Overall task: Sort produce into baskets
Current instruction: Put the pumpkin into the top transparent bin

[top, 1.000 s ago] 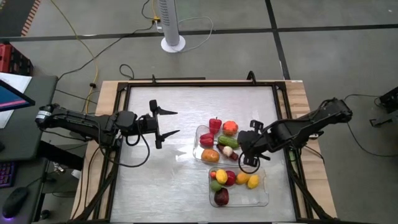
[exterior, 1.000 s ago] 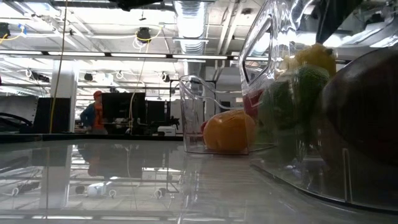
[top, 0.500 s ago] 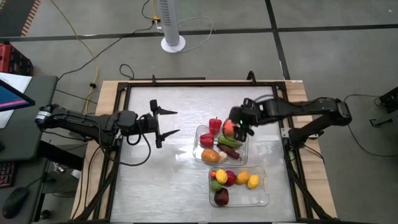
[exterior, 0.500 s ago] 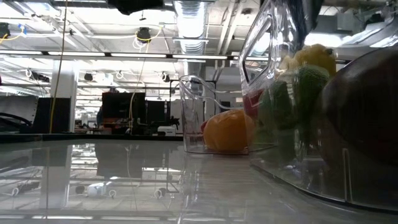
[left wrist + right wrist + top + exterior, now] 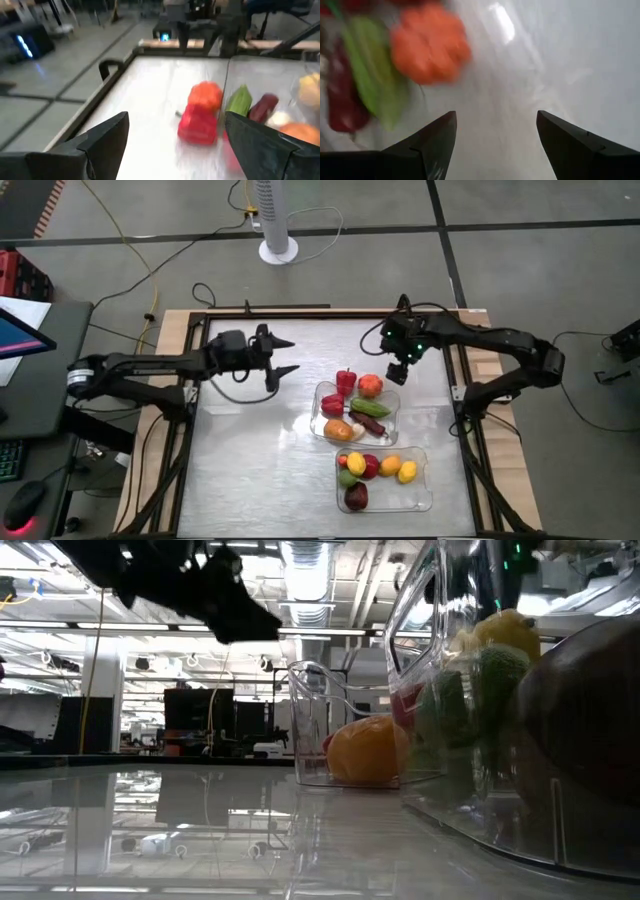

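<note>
Two clear trays lie on the table's right half: the far tray (image 5: 321,395) and the near tray (image 5: 424,485). Each holds several toy produce pieces. The far tray has a red pepper (image 5: 346,380), an orange piece (image 5: 370,386) and a green one (image 5: 368,407). My left gripper (image 5: 293,355) is open and empty above the table, left of the far tray, pointing at it. The left wrist view (image 5: 175,122) shows the pepper (image 5: 198,125) ahead. My right gripper (image 5: 399,374) is open and empty above the far tray's far right corner. The right wrist view (image 5: 495,117) shows the orange piece (image 5: 430,45).
A raised dark frame (image 5: 200,330) runs round the tabletop. Bare tabletop (image 5: 250,470) lies left of the trays. In the low view the near tray's wall (image 5: 450,690) fills the right, and the left arm (image 5: 200,590) shows dark at the upper left.
My right gripper has gone from over the far tray toward the table's far edge, past the far tray's produce, staying open and empty. My left gripper has moved toward the far edge and a little toward the trays, still open. The far tray's white piece has shifted toward the near left; the other produce has stayed in place.
</note>
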You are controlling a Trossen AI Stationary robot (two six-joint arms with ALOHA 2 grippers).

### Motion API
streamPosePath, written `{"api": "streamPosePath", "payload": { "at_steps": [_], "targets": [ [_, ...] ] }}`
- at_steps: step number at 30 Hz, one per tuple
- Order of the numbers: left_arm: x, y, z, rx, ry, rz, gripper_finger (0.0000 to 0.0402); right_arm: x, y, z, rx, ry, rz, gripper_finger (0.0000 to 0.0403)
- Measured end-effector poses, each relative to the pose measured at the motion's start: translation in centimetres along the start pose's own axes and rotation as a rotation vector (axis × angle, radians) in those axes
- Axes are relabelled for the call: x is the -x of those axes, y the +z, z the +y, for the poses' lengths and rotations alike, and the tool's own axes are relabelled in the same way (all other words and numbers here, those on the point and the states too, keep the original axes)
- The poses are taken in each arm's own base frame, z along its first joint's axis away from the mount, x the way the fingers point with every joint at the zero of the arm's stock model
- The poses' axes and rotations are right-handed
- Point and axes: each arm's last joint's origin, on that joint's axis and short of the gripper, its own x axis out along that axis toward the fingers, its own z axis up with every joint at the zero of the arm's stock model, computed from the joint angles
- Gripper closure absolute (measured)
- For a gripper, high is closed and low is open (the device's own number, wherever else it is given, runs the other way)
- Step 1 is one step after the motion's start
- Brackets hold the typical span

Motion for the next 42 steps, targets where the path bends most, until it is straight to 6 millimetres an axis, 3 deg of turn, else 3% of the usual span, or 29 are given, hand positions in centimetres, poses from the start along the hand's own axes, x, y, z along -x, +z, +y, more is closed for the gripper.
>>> {"api": "streamPosePath", "payload": {
  "at_steps": [5,10,15,20,32,42],
  "targets": [
    [-1.5,-1.7,2.1,0.039,0.004,0.062,0.0088,-2.8,-1.3,-1.8,-0.037,0.101,0.016,0.0101],
    [-2.7,-2.7,3.1,0.061,-0.019,0.060,0.0088,-3.6,-1.2,-3.1,-0.079,0.190,-0.038,0.0101],
    [-3.3,-3.4,3.7,0.072,-0.038,0.070,0.0088,-6.0,-0.5,-2.7,-0.067,0.322,0.032,0.0101],
    [-3.3,-3.6,3.9,0.081,-0.045,0.079,0.0088,-8.4,1.1,-2.8,-0.043,0.357,0.075,0.0096],
    [-3.3,-3.6,4.0,0.070,-0.039,0.078,0.0088,-8.2,5.7,-2.9,0.031,0.346,-0.046,0.0011],
    [-3.2,-3.6,4.3,0.068,-0.029,0.078,0.0088,-10.1,10.0,-2.7,0.086,0.353,0.001,0.0008]
  ]
}}
